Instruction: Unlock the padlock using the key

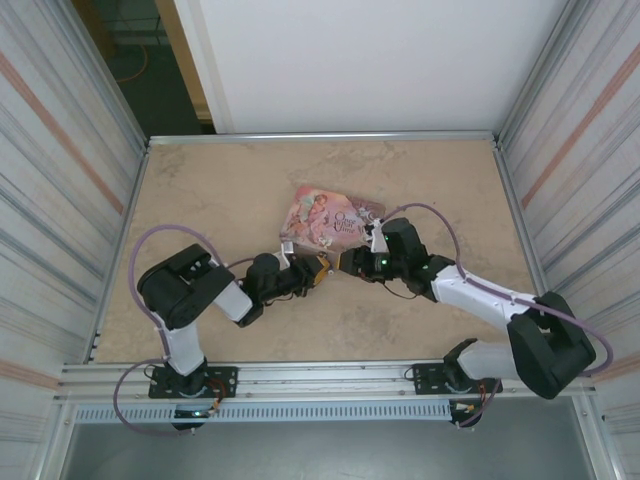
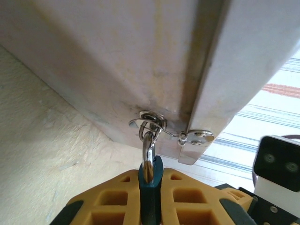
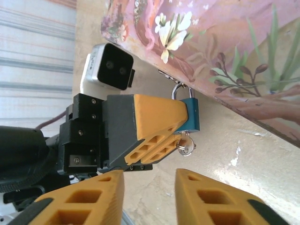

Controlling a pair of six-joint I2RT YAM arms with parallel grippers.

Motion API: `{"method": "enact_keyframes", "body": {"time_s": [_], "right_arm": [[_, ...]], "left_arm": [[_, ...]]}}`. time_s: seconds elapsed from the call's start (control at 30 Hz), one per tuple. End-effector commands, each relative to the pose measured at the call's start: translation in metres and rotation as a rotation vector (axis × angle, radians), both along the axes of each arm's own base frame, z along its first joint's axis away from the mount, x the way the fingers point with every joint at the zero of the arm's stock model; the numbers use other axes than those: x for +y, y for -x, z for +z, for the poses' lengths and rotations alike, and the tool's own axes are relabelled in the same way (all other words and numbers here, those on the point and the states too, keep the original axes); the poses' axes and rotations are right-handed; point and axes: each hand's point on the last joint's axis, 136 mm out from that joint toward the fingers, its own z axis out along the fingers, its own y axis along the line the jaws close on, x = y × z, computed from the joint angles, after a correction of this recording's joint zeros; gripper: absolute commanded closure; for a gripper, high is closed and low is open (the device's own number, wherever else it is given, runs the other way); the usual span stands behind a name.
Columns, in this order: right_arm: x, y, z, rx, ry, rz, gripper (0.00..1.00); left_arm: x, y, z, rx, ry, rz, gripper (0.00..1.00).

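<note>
Left jaws first: they are clamped on the padlock [image 2: 158,187]. Seen from my left wrist, one yellow finger [image 2: 108,199] presses against each flat side of its blue body. The silvery shackle [image 2: 148,150] rises out of the body and passes through a small metal hasp loop [image 2: 150,123] on the side of the pink tin [image 2: 117,61], so the padlock hangs from the tin, and the shackle looks closed.

My right jaws stand apart with nothing between them. From my right wrist, their two yellow fingers [image 3: 89,199] sit at the bottom of the view, pointing toward the padlock [image 3: 192,115] without touching it. The key [image 3: 184,139] sticks out just under the padlock's lower edge, with a small metal ring [image 3: 186,147] dangling from it. I cannot tell whether it has been turned.

From above, the pink tin [image 1: 330,222] lies near the middle of the beige surface [image 1: 220,190]. My two arms meet at its near edge, the left reaching in from the left and the right from the right
</note>
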Motion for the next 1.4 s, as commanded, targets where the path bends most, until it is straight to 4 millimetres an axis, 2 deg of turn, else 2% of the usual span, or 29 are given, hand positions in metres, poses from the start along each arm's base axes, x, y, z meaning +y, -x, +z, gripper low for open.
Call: {"method": "enact_keyframes", "body": {"time_s": [0.0, 0.33, 0.47, 0.5, 0.6, 0.63, 0.87, 1.03, 1.37], "right_arm": [[-0.012, 0.002, 0.007, -0.105, 0.076, 0.013, 0.60], [-0.029, 0.003, 0.038, -0.463, 0.298, 0.074, 0.25], [-0.033, 0.007, 0.044, -0.589, 0.401, 0.118, 0.16], [-0.035, 0.006, 0.043, -0.607, 0.432, 0.124, 0.01], [-0.041, 0.005, 0.040, -0.655, 0.510, 0.161, 0.01], [-0.042, 0.007, 0.049, -0.699, 0.506, 0.168, 0.01], [-0.042, 0.012, 0.056, -0.972, 0.618, 0.250, 0.01], [-0.033, 0.022, 0.049, -1.201, 0.714, 0.360, 0.01], [-0.021, 0.028, 0.030, -1.381, 0.919, 0.442, 0.01]], "left_arm": [[0.001, 0.002, 0.007, 0.029, -0.013, 0.005, 1.00], [0.005, 0.005, 0.000, 0.101, -0.023, 0.022, 1.00], [0.005, 0.006, -0.003, 0.123, -0.026, 0.023, 1.00], [0.005, 0.006, -0.004, 0.125, -0.026, 0.024, 1.00], [0.006, 0.007, -0.005, 0.133, -0.033, 0.020, 1.00], [0.005, 0.007, -0.004, 0.133, -0.032, 0.019, 1.00], [0.005, 0.008, -0.002, 0.138, -0.050, 0.010, 1.00], [0.006, 0.009, -0.001, 0.140, -0.070, 0.006, 1.00], [0.006, 0.010, 0.004, 0.139, -0.078, 0.000, 1.00]]}}
